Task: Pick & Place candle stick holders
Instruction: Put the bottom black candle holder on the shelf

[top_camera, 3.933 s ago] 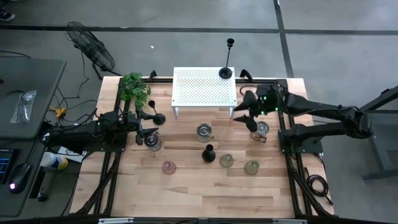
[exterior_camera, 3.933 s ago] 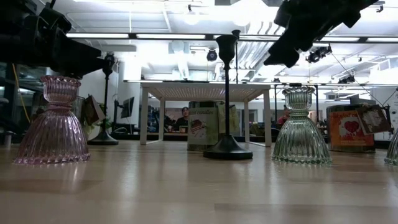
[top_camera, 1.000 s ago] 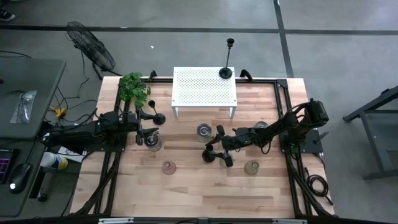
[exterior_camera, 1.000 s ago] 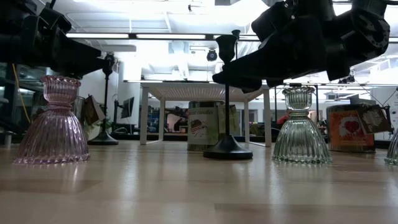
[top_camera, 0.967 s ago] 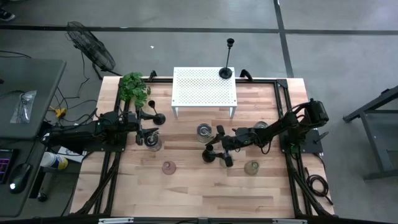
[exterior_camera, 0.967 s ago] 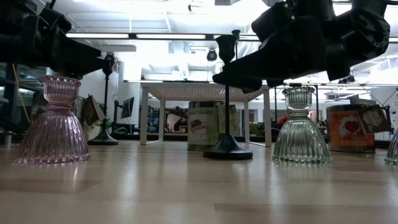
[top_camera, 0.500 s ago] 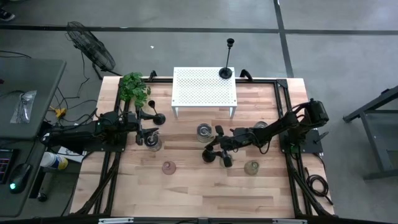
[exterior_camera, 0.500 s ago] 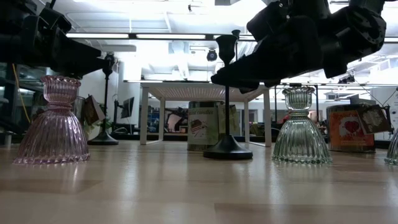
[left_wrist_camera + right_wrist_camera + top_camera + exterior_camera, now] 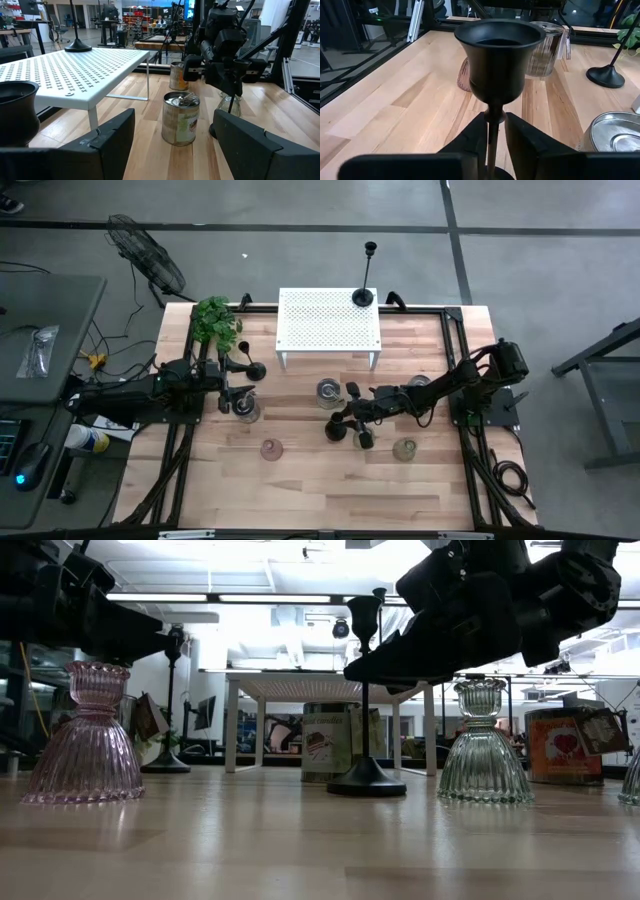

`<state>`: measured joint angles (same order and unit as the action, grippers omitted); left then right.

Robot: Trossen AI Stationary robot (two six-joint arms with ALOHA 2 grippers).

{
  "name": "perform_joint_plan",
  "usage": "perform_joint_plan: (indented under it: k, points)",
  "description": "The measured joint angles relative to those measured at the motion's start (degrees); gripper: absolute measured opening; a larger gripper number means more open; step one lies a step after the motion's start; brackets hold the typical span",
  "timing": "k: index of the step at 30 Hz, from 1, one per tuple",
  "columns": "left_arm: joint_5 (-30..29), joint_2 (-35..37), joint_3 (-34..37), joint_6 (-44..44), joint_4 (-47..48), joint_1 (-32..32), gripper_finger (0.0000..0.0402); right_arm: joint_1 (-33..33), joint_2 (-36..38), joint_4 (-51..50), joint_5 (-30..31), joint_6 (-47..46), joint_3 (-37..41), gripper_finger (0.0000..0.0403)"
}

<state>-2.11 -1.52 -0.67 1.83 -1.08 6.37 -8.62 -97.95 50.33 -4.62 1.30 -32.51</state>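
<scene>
A tall thin black candlestick (image 9: pixel 336 430) stands upright on its round base (image 9: pixel 366 783) at mid-table. My right gripper (image 9: pixel 495 122) reaches it from the table's right and is shut on its stem under the cup (image 9: pixel 499 55). My left gripper (image 9: pixel 236 388) waits open and empty at the table's left, beside a second black candlestick (image 9: pixel 252 370) and a tin. A third black candlestick (image 9: pixel 362 297) stands on the white shelf (image 9: pixel 328 320). A pinkish (image 9: pixel 271 448) and a greenish (image 9: pixel 405 448) glass holder stand on the table nearer the front. My right gripper pinches the candlestick's thin stem (image 9: pixel 492 135) just below the cup, between its two fingers (image 9: pixel 470 140). The fingers come level from the table's right and lie across the stem. The candlestick stands upright with its base on the table.
A tin (image 9: pixel 328 390) stands just behind the held candlestick, and another greenish glass holder (image 9: pixel 364 438) stands close under my right gripper. A further tin sits at the right, and a small plant (image 9: pixel 215 320) stands at the far left.
My right gripper has come down to the candlestick's stem, moving toward the table's front and left. The candlestick stands where it was.
</scene>
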Motion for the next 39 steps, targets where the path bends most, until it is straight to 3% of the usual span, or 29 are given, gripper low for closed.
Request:
perform_joint_plan:
  k: [8, 15, 24, 29, 33, 39]
  points:
    - [0.01, 0.02, 0.0, 0.0, 0.0, 0.0, 0.0265, 0.0, 0.0, 0.0, 0.24, -0.81, 0.0, 0.0014]
    - [0.0, 0.0, 0.0, 0.02, 0.0, 0.0, 0.0265, 0.0, 0.07, -0.14, 0.45, -3.97, 0.0, 0.0009]
    - [-0.01, 0.01, 0.0, 0.02, 0.0, -0.02, 0.0265, -0.02, 8.33, -9.96, -0.28, -7.37, -1.2, 0.0007]
    - [0.0, 0.01, 0.0, 0.01, -0.01, 0.0, 0.0265, 0.0, 16.2, -25.79, -0.24, -4.45, -9.4, 0.0006]
    - [0.01, 0.0, 0.0, 0.0, 0.0, -0.01, 0.0265, 1.97, 18.07, -40.07, -0.19, 1.81, -19.32, 0.0005]
    - [0.0, 0.02, 0.0, 0.0, 0.0, 0.0, 0.0265, 11.0, 15.3, -44.53, 0.31, 6.59, -28.38, 0.0005]
